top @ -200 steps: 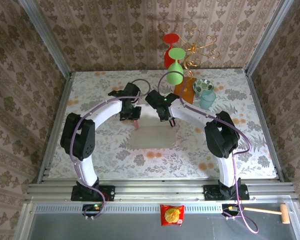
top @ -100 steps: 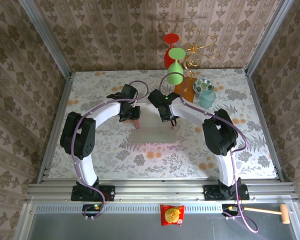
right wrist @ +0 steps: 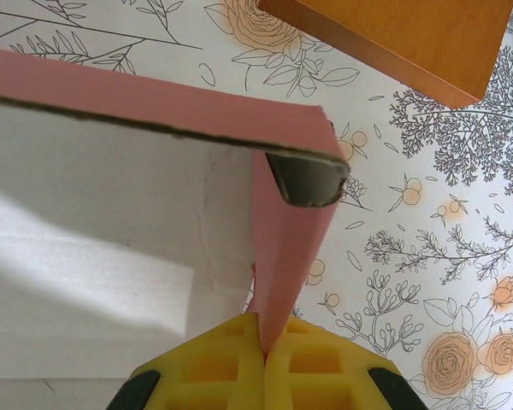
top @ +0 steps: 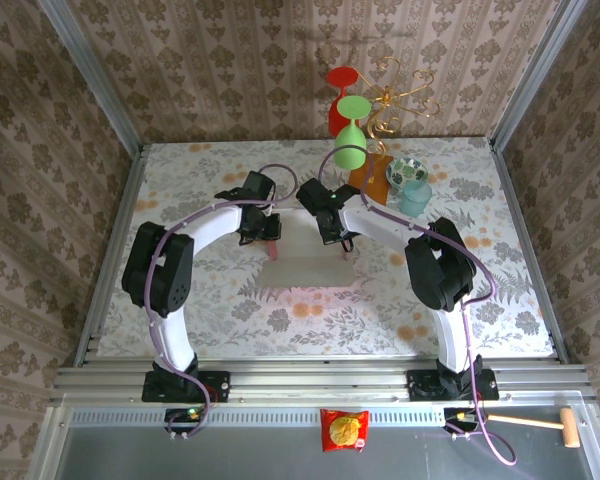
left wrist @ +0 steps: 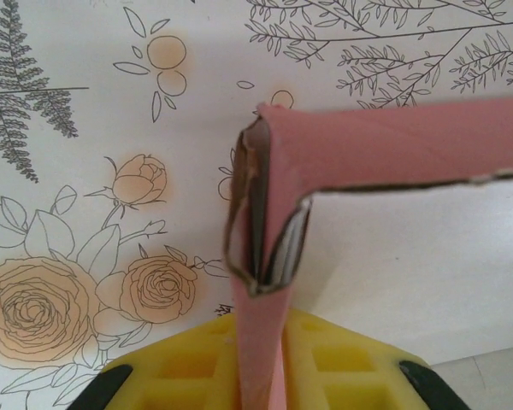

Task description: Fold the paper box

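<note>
- The paper box [top: 308,268] sits in the middle of the table [top: 210,300], between the two arms; its pale inside faces up.
- The right gripper [right wrist: 263,342] has its yellow pads pressed together on the right pink side wall; it pinches the card.
- The left gripper [left wrist: 261,346] has the left side wall between its pads; I cannot tell if it squeezes or sits a bit loose.
- I think the step is standing the side walls up at the back corners; next, the walls must be held straight while the flaps get tucked in.
</note>
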